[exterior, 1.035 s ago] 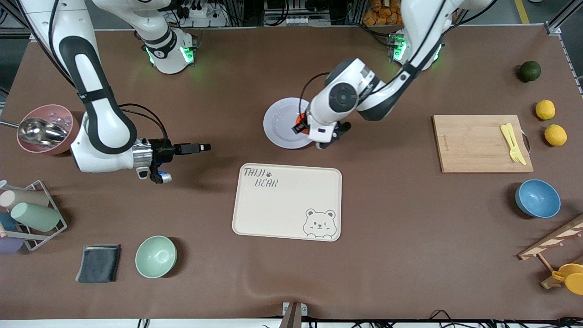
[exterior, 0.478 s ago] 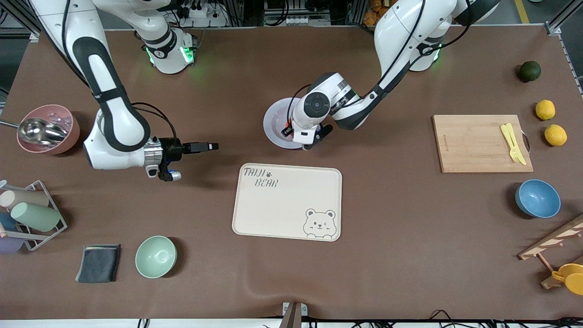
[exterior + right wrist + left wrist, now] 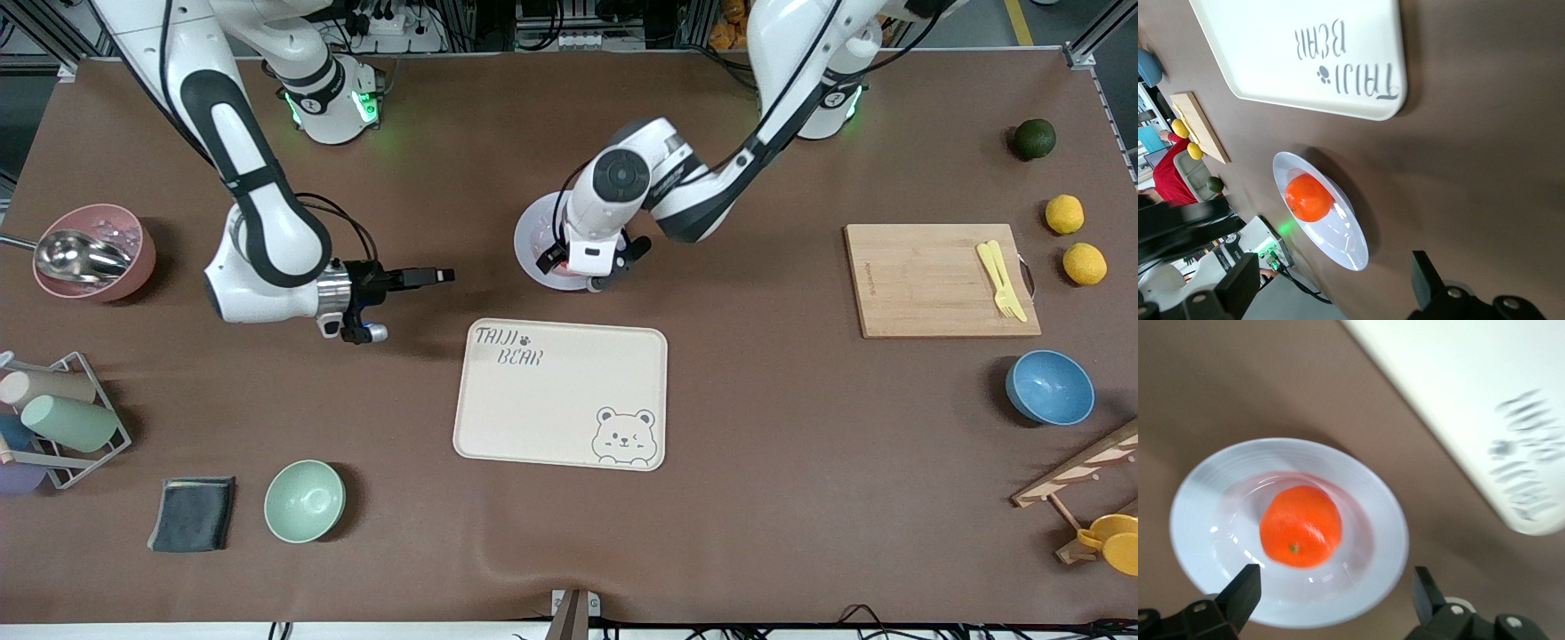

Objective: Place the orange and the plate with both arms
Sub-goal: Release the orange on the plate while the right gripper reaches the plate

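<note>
Orange in plate, stem dimple seemingly facing up; left gripper, right gripper: jaws open, empty.

Robotics lab, not a home kitchen — two white arms bolted at the counter edge, bases lit green, cables trailing off them. Brown mat covers the whole top. Aluminium framing and a power strip with plugged leads sit past the bases. Kitchen props are staged apart like test items — cream bear tray, cutting board, bowls, cup rack, lemons. Right wrist view catches a person in red beside the rig
</note>
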Tool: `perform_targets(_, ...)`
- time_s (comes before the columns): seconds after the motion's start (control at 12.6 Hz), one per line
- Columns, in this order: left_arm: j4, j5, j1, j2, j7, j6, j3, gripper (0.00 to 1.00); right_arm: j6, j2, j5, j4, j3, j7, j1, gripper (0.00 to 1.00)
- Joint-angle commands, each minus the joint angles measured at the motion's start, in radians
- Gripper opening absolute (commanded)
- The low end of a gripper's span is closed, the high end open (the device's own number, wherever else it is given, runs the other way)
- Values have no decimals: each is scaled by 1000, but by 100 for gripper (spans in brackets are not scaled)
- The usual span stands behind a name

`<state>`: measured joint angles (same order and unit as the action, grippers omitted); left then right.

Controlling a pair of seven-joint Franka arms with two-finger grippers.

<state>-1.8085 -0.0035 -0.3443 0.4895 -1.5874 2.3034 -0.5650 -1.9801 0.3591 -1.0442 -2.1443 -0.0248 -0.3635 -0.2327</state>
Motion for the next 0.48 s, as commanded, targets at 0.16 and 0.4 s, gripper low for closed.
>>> perform_targets(0.16, 99, 111, 210, -281, 82, -302, 5, 100, -117, 0, -128, -49, 5, -119, -126, 94)
perform_targets(0.4, 273, 114, 361, -281, 367, -496, 8, 100, -193, 38, -218, -52, 5, -242, -192, 92)
